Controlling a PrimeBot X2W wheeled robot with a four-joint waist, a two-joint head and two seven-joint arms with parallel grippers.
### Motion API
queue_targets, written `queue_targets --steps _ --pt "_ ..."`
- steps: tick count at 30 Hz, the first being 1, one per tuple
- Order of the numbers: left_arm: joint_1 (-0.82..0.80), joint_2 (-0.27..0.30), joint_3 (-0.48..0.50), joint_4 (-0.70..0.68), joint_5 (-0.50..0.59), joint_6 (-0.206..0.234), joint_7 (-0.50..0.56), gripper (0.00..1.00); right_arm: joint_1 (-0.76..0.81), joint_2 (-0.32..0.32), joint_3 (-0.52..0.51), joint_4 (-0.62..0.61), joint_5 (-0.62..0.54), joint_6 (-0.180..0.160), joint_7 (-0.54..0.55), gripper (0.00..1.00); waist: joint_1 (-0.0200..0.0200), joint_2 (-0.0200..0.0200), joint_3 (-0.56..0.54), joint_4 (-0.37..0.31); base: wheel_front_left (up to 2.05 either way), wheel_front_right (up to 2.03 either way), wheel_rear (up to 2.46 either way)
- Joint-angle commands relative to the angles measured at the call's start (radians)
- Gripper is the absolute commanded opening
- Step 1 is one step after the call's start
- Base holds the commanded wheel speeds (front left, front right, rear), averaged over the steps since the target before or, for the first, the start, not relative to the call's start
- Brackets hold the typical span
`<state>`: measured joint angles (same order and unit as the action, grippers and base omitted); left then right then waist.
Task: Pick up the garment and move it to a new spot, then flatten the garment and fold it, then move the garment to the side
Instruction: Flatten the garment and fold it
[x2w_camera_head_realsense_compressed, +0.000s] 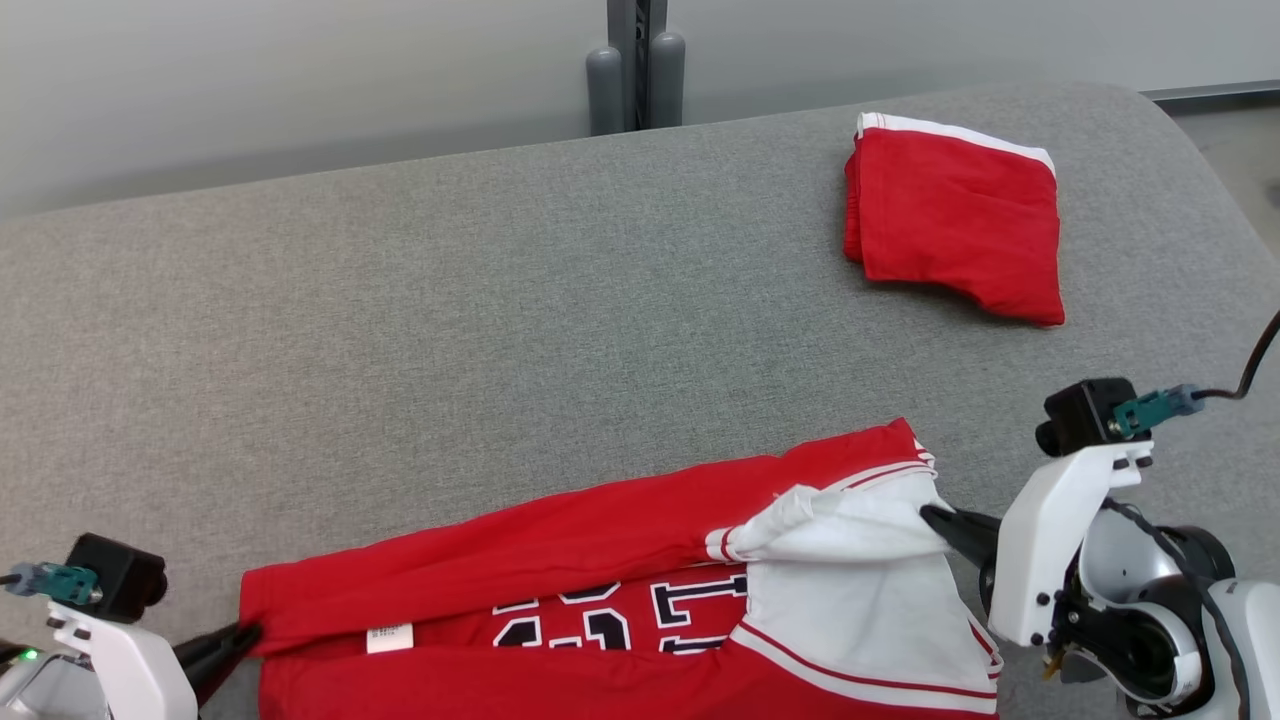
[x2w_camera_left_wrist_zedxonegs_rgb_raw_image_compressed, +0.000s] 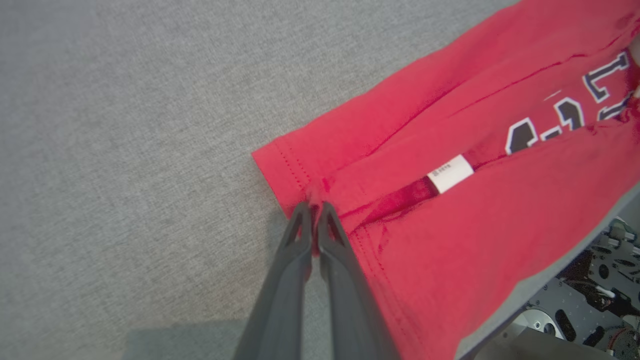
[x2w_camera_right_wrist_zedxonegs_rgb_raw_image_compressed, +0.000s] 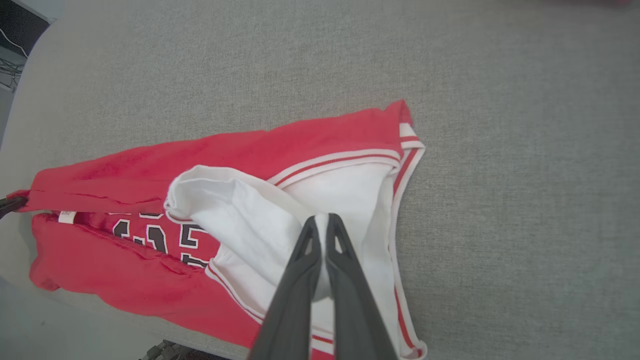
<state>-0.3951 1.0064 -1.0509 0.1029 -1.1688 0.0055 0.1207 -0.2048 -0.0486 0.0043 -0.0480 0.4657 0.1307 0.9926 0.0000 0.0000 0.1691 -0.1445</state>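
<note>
The garment (x2w_camera_head_realsense_compressed: 600, 560) is a red jersey with white panels and dark lettering, lying partly folded along the near edge of the grey table (x2w_camera_head_realsense_compressed: 450, 330). My left gripper (x2w_camera_head_realsense_compressed: 245, 633) is shut on the garment's red hem corner at the lower left; in the left wrist view the left gripper (x2w_camera_left_wrist_zedxonegs_rgb_raw_image_compressed: 312, 210) pinches the stitched hem (x2w_camera_left_wrist_zedxonegs_rgb_raw_image_compressed: 285, 170). My right gripper (x2w_camera_head_realsense_compressed: 935, 518) is shut on the white fabric at the garment's right end. In the right wrist view the right gripper (x2w_camera_right_wrist_zedxonegs_rgb_raw_image_compressed: 322, 222) pinches a white fold (x2w_camera_right_wrist_zedxonegs_rgb_raw_image_compressed: 240, 210), with the garment (x2w_camera_right_wrist_zedxonegs_rgb_raw_image_compressed: 125, 170) stretching away to the left.
A second red cloth with white trim (x2w_camera_head_realsense_compressed: 955, 220) lies folded at the table's far right. Two grey posts (x2w_camera_head_realsense_compressed: 635, 75) stand behind the far edge. The table's near edge runs just under the garment (x2w_camera_left_wrist_zedxonegs_rgb_raw_image_compressed: 500, 320).
</note>
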Motion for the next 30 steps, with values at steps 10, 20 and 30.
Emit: queue_targets --steps 10,20,30 --pt "0.023 0.000 -0.023 -0.023 -0.025 0.001 0.058 1.00 0.047 -0.005 -0.009 0.016 -0.008 0.000 0.026 0.64 0.0000 0.0000 -0.002 0.018 0.00 0.00 0.00" --pt "0.036 0.004 -0.008 -0.014 -0.045 0.023 0.028 1.00 0.092 -0.005 -0.046 -0.033 0.021 0.000 0.054 1.00 0.0000 0.0000 -0.025 0.022 0.00 0.00 0.00" --pt "0.101 0.073 0.075 -0.075 -0.120 0.083 -0.114 1.00 0.158 -0.005 -0.131 -0.158 0.081 0.000 -0.033 1.00 0.0000 0.0000 -0.061 0.021 0.00 0.00 0.00"
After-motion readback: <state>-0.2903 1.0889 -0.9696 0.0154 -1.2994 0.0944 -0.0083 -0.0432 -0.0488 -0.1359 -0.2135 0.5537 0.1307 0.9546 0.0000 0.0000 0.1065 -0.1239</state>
